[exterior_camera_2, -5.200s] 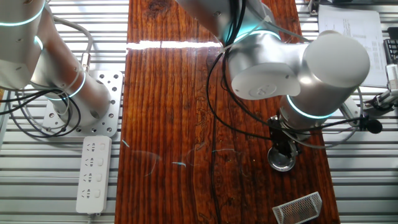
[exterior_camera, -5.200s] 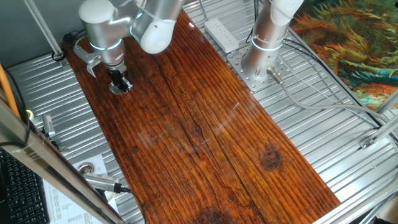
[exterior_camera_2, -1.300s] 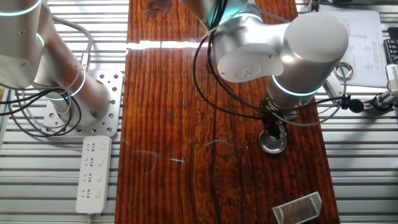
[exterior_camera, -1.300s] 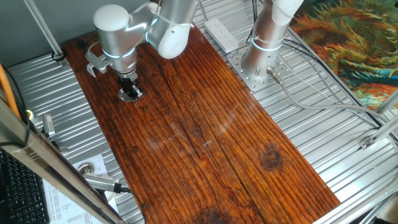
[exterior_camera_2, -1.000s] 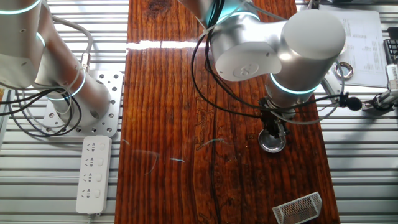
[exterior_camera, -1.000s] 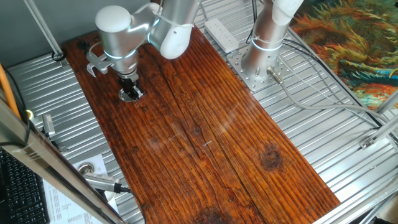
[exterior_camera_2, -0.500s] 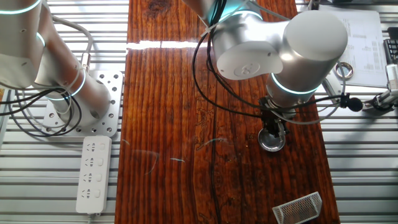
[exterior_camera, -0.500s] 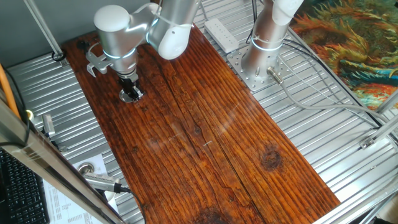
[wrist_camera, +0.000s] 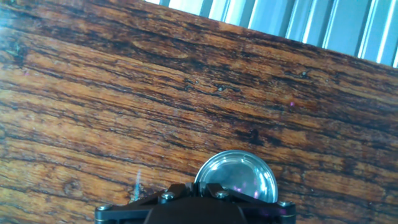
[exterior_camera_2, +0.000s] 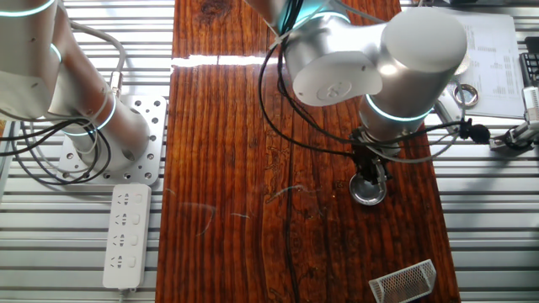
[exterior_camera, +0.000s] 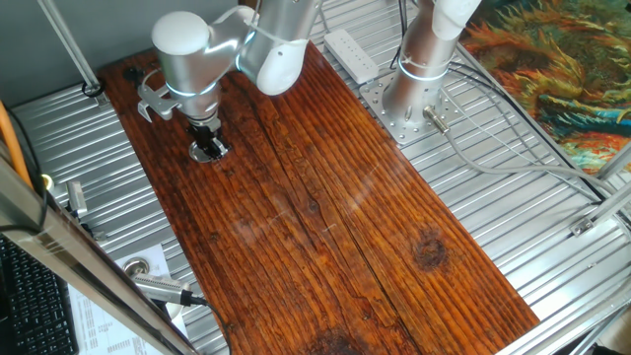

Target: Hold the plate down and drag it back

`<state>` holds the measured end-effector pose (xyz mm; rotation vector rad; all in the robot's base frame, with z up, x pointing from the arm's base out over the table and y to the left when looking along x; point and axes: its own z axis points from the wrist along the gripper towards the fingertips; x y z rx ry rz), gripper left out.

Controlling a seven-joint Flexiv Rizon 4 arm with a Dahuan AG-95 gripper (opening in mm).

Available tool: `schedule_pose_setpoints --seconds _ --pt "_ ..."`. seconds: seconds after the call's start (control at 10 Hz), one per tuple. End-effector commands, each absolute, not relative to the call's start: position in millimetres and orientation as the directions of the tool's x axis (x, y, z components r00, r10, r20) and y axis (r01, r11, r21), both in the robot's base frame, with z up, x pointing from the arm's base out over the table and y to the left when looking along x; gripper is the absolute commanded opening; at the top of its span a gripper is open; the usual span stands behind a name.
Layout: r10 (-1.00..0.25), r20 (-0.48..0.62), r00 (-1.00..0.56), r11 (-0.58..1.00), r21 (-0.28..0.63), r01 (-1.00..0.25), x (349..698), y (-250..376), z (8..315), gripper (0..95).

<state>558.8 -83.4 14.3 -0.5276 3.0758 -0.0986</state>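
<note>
Down near one long edge of the glossy brown wooden board (exterior_camera: 325,217), the small round silver metal plate (exterior_camera_2: 368,193) lies flat, the black two-finger gripper (exterior_camera_2: 369,178) pressing straight down on it. How far apart its jaws stand cannot be told; they appear close together.

The plate (wrist_camera: 237,176) has a shiny silver rim and a grey mirror-like centre. The table (exterior_camera: 325,197) is red-brown wood with dark streaked grain. The arm (exterior_camera_2: 379,59) is silver-white with a glowing cyan ring; the gripper (exterior_camera_2: 370,178) is black.
</note>
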Motion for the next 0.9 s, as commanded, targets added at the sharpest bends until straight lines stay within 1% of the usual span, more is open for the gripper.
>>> schedule_pose_setpoints --seconds 0.1,0.9 --pt "-0.341 0.0 -0.94 0.939 -0.055 -0.34 561.0 -83.2 14.5 0.0" --pt "-0.359 0.0 -0.933 0.932 -0.049 -0.359 561.0 -83.2 14.5 0.0"
